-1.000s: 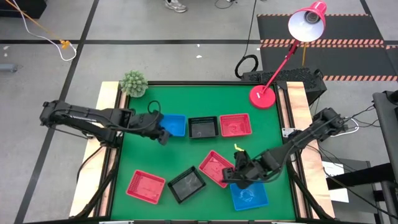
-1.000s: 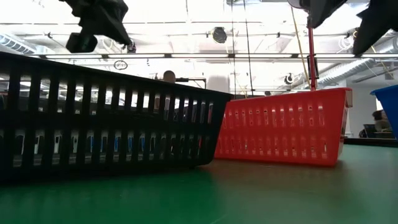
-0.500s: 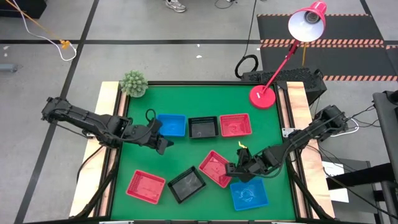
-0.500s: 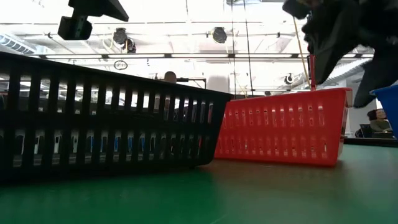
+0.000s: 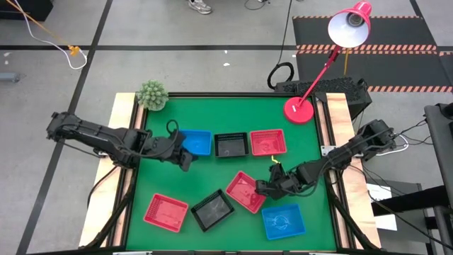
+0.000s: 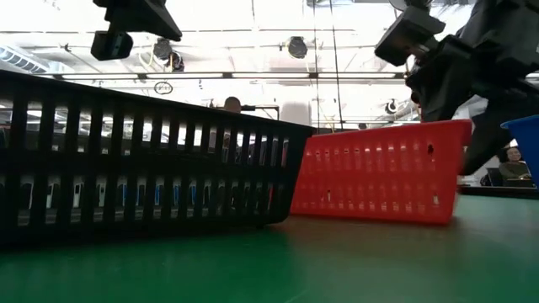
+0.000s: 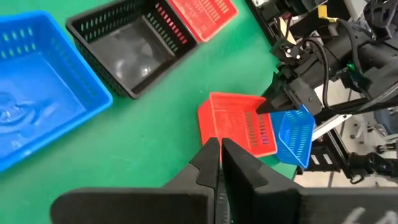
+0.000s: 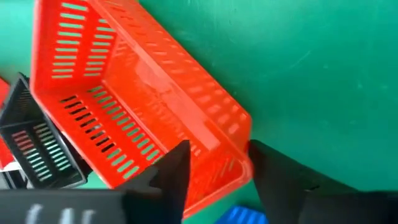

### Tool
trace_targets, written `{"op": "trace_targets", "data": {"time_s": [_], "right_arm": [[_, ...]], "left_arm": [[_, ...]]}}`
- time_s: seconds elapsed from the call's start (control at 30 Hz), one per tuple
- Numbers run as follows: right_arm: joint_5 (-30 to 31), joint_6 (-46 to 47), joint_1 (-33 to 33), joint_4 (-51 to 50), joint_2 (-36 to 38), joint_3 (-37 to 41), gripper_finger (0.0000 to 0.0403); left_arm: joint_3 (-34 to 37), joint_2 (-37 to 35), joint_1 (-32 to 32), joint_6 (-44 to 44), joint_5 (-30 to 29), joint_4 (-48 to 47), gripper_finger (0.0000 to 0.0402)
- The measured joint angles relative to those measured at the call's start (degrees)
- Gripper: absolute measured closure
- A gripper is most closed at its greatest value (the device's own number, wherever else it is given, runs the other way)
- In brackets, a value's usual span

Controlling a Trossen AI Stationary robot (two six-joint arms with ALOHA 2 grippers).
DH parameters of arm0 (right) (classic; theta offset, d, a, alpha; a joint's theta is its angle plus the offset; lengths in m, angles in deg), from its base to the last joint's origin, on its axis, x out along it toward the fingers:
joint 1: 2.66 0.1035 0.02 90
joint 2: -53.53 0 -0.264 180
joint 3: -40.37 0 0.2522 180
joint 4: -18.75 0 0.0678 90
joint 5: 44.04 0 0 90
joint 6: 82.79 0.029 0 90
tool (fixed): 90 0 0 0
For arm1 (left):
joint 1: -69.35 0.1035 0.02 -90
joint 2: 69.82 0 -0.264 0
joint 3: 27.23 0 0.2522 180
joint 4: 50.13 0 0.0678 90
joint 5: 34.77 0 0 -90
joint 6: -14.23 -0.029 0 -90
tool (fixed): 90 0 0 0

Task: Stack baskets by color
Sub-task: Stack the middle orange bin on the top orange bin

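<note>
A red basket (image 5: 244, 191) lies slantwise on the green mat near the table's middle, resting on its base. My right gripper (image 5: 262, 188) is down at its right corner, open, with its fingers on either side of the wall (image 8: 239, 155). My left gripper (image 5: 186, 161) hangs shut above the mat just on the near side of the blue basket (image 5: 195, 142), holding nothing. A black basket (image 5: 231, 144) and a red basket (image 5: 267, 142) stand in a row with that blue one. Another red (image 5: 165, 211), black (image 5: 214, 210) and blue basket (image 5: 283, 221) lie along the near side. My right gripper comes slanting down from the table's right. One finger (image 8: 177, 168) is inside the red basket and the other (image 8: 267, 171) is outside its wall, near the right corner (image 8: 247, 140). The basket sits on the mat. Whether the fingers touch the wall, I cannot tell.
A red lamp's round base (image 5: 298, 110) stands at the far right corner and a small green plant (image 5: 151, 94) at the far left. In the low view the black basket (image 6: 143, 151) fills the foreground beside the red one (image 6: 379, 172).
My right gripper has come down and gone a little toward the far left, from above the near blue basket to the red basket's right corner. The baskets lie where they were.
</note>
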Motion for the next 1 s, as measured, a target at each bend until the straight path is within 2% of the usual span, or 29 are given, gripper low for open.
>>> {"op": "trace_targets", "data": {"time_s": [0.2, 0.3, 0.47, 0.57, 0.73, 1.0], "right_arm": [[-1.96, -3.3, -2.41, -0.08, 0.33, 0.0, 0.0327], [-2.95, -7.86, -4.74, -0.09, 1.51, 0.0, 0.0357], [-7.54, -18.79, -10.25, -1.49, 3.78, 0.0, 0.0383], [-11.12, -22.15, -13.41, -3.36, 4.2, 0.02, 0.0374], [-16.03, -26.06, -17.07, -5.45, 4.24, 0.0, 0.0329], [-20.92, -28.96, -16.87, -6.54, 4.67, 0.0, 0.0263]], "left_arm": [[0.0, 0.0, 2.71, -3.41, 0.02, -0.28, 0.0383], [0.0, 0.0, 4.29, -5.21, 0.04, -0.73, 0.0382], [0.0, 0.0, 7.11, -7.88, 0.07, -1.33, 0.0382], [0.0, 0.0, 8.61, -8.98, 0.12, -1.36, 0.0382], [0.0, 0.0, 10.53, -10.34, 0.71, -1.35, 0.0382], [0.0, 0.0, 11.34, -11.88, 2.85, -1.42, 0.0382]]}}
